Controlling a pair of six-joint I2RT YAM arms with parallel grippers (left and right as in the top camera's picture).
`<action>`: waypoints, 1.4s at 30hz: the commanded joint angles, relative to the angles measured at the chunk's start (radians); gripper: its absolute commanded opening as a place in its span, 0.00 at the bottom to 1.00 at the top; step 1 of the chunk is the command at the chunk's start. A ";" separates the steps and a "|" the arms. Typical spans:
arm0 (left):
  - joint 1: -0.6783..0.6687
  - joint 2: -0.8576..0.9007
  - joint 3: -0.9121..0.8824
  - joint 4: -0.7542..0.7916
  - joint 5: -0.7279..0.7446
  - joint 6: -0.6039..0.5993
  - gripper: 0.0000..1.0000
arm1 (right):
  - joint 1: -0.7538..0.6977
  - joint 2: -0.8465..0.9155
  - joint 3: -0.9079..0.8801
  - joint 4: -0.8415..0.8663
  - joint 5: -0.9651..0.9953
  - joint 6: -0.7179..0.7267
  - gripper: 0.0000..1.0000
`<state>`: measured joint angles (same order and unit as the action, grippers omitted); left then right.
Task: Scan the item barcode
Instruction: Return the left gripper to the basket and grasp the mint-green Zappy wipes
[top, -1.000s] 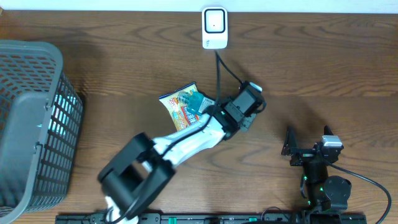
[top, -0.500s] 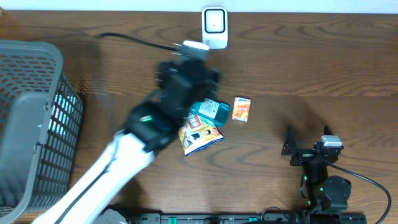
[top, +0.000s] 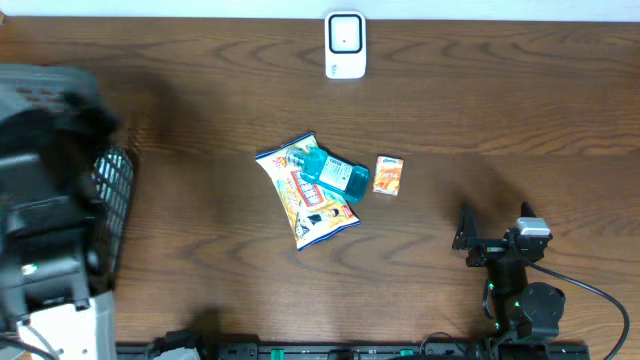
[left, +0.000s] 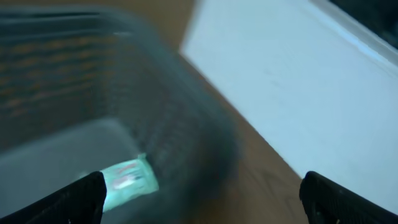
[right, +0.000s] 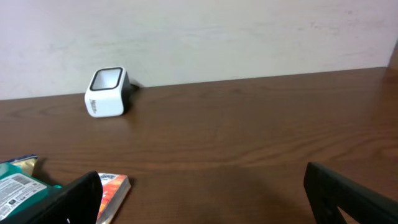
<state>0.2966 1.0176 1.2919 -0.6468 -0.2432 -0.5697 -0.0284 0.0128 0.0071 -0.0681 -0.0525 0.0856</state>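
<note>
overhead: three items cluster on the wooden desk (top: 200, 100): a crinkly foil bag (top: 305, 205), a blue plastic bottle (top: 338, 178) lying on it, and a small orange box (top: 389, 175) just beside. one white boxy scanner (top: 345, 45) sits at the far edge. left claw (left: 202, 186) gapes wide over the mesh basket (top: 112, 185), well apart from them. right claw (right: 202, 196) is wide too, right of the box.

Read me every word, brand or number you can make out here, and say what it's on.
No text is legible.
On the yellow printed snack bag: colourful lettering, too small.
On the teal plastic bottle: white label, print too small.
On the small orange box: dark word, blurred.
On the white cube scanner: small dark marking, too small to read.
On the pale packet in the grey mesh basket: reddish print, blurred.
</note>
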 joint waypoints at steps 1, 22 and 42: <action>0.182 0.038 0.021 -0.035 0.191 -0.214 0.98 | 0.009 -0.002 -0.002 -0.003 0.002 -0.013 0.99; 0.514 0.630 -0.010 -0.156 0.558 -0.200 0.98 | 0.009 -0.002 -0.002 -0.003 0.002 -0.013 0.99; 0.513 0.907 -0.013 -0.133 0.550 0.027 0.99 | 0.009 -0.002 -0.002 -0.003 0.002 -0.013 0.99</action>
<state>0.8074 1.8805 1.2896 -0.7795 0.3096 -0.5934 -0.0284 0.0128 0.0071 -0.0681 -0.0525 0.0860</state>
